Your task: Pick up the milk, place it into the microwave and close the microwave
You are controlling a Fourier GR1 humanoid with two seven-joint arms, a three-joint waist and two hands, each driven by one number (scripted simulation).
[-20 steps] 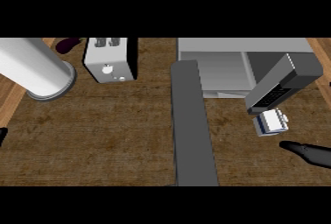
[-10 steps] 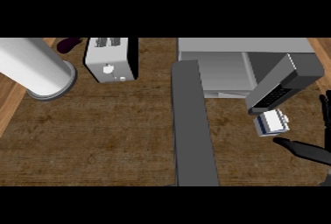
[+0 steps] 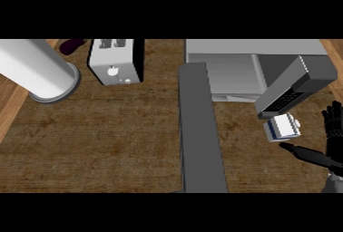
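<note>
Head view | my right hand, thumb and fingers spread apart, is reaching toward the milk from the right, not yet gripping | milk stands just beside the open microwave | grasp comes next; left hand unseen

A single head view looked steeply down on the tabletop from above, fairly close. The toaster sat at upper left of the frame, the microwave at upper right, and the right hand entered at the lower right edge.
</note>
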